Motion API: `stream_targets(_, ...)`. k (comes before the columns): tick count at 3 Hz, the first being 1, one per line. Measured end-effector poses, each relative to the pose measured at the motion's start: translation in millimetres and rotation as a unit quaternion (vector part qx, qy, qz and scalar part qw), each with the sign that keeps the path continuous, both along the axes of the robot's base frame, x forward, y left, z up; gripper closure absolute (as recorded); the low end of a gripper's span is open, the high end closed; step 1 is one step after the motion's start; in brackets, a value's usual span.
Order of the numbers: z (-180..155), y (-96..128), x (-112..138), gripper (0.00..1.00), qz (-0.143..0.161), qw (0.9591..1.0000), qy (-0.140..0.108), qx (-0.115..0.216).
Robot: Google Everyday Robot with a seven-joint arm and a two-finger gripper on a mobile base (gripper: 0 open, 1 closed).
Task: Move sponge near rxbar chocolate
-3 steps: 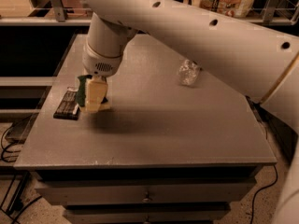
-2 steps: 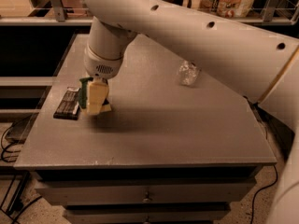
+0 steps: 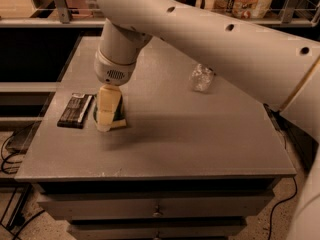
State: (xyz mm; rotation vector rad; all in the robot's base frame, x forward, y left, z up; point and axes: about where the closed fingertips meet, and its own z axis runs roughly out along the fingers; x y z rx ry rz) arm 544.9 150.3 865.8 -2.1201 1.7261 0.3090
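Observation:
The rxbar chocolate (image 3: pixel 75 110), a flat dark bar with a white end strip, lies on the grey table (image 3: pixel 200 139) near its left edge. My gripper (image 3: pixel 108 115) points straight down just right of the bar, and its pale yellow fingers (image 3: pixel 107 104) are open over the sponge (image 3: pixel 119 116). Only a bit of the sponge's dark green top and pale foam base shows beside the fingers. The sponge is down at the table surface, a few centimetres from the bar.
A clear crumpled plastic bottle (image 3: pixel 201 77) lies at the back right of the table. My large white arm (image 3: pixel 210 39) spans the upper part of the view. Shelves stand behind the table and drawers (image 3: pixel 155 209) sit below its front edge.
The gripper has let go of the sponge and shifted slightly right, staying beside the bar. The bar and bottle have not moved.

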Motion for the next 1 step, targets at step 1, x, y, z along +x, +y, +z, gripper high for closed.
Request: stream_targets(1,0.0,0.0,0.0,0.0,0.0,1.0,0.0,0.0)
